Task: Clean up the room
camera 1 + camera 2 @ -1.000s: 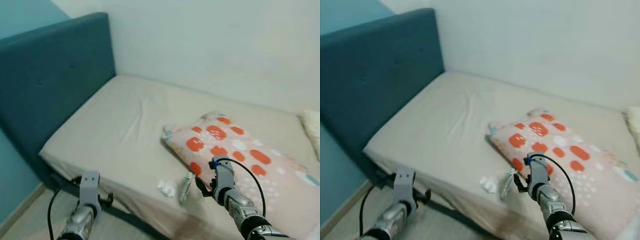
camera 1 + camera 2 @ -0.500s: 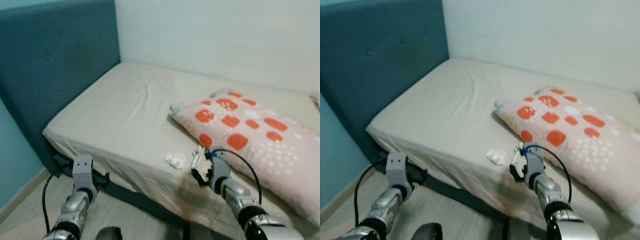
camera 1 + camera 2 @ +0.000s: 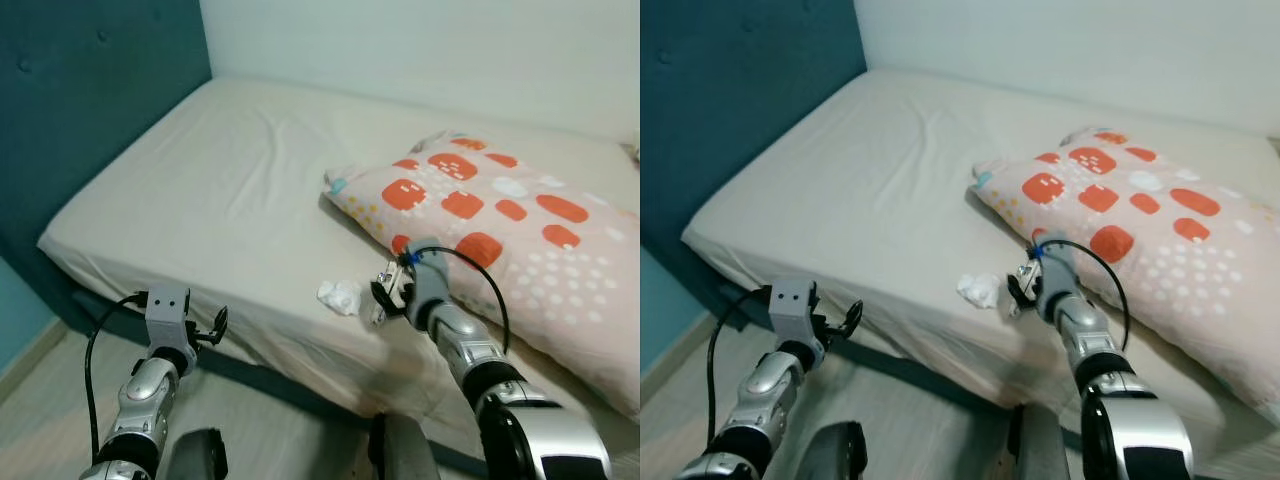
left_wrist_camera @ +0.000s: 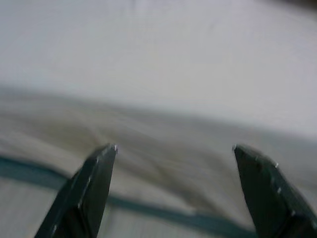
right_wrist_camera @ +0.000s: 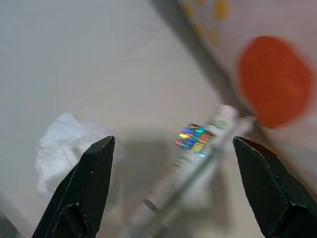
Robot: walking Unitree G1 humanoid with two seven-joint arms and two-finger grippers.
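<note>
A white tube (image 5: pixel 190 153) with a shiny rainbow label lies on the beige bed sheet, against the edge of the orange-spotted pillow (image 3: pixel 500 215). A crumpled white tissue (image 3: pixel 339 296) sits on the sheet just left of it. My right gripper (image 3: pixel 384 294) hovers right over the tube, open, its fingers (image 5: pixel 91 183) spread to either side with nothing between them. My left gripper (image 3: pixel 213 327) is low beside the bed's side, open and holding nothing; in its wrist view it (image 4: pixel 174 147) faces the mattress side.
The bed (image 3: pixel 200 190) has a teal padded headboard (image 3: pixel 90 90) on the left and a white wall behind it. Its near edge drops to a pale floor (image 3: pixel 40 400). The pillow covers the bed's right half.
The camera has shifted and tilted down over the bed. My right gripper has come down over the tube by the pillow. My left arm stays low by the bed's side.
</note>
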